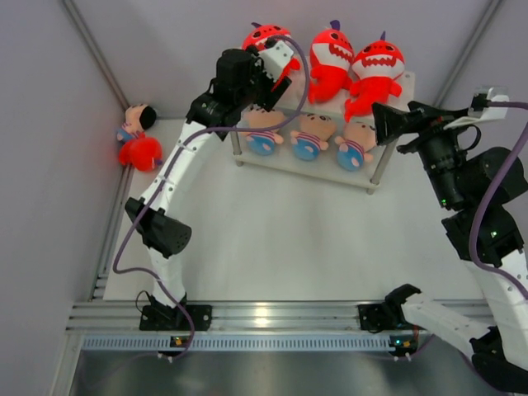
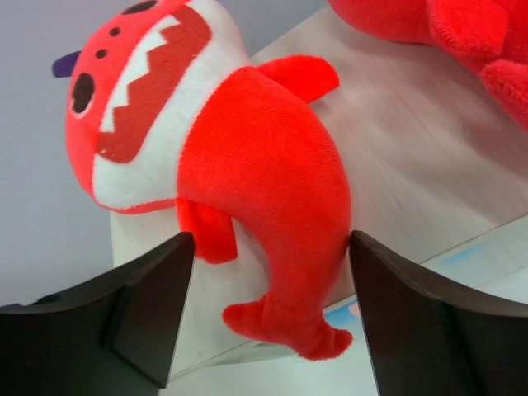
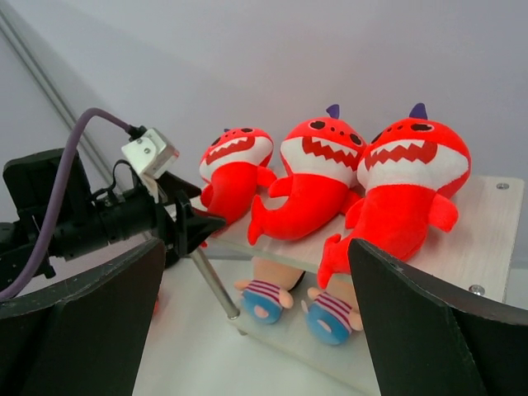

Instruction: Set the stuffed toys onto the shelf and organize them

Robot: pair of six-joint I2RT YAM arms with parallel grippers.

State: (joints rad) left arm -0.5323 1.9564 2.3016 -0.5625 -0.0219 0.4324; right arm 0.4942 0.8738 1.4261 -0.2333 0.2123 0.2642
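Three sharks sit in a row on the shelf's (image 1: pixel 285 162) top tier: left (image 1: pixel 264 40), middle (image 1: pixel 332 58) and right (image 1: pixel 375 70). Three dolls (image 1: pixel 312 136) lie side by side on the lower tier. The shelf stands at 12 o'clock on the worktop (image 1: pixel 289 239). The left tool (image 2: pixel 271 239) is released, its fingers spread either side of the left shark's tail. The right tool (image 1: pixel 386 122), also released, hangs at the shelf's 3 o'clock. At 10 o'clock by the wall lie a loose doll (image 1: pixel 136 120) and a loose shark (image 1: pixel 140 153), touching.
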